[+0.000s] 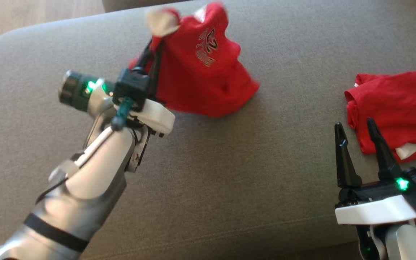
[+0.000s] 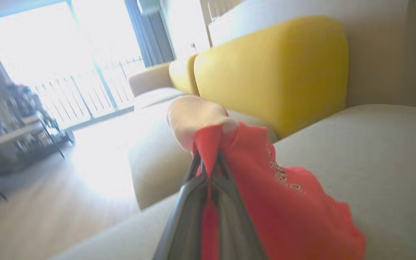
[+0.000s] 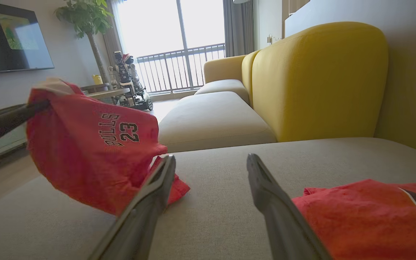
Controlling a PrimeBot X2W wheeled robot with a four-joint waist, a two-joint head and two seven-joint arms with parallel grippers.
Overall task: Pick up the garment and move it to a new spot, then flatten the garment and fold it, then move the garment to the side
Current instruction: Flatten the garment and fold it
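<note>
A red garment point(image 1: 200, 65) with a printed number and a white inner patch hangs from my left gripper point(image 1: 154, 39), which is shut on its upper edge. Its lower hem still brushes the grey sofa seat point(image 1: 229, 173). In the left wrist view the two fingers point(image 2: 193, 202) pinch the red cloth point(image 2: 284, 202) at their tips. The right wrist view shows the same garment point(image 3: 85, 144) lifted at the left. My right gripper point(image 1: 354, 124) stands open at the lower right, nothing between its fingers point(image 3: 150, 202).
A second red garment point(image 1: 399, 104) lies folded on the seat just right of my right gripper, and appears as point(image 3: 367, 216). A yellow back cushion point(image 3: 320, 79) rises behind the seat. The seat's left edge drops to a wooden floor point(image 2: 49, 224).
</note>
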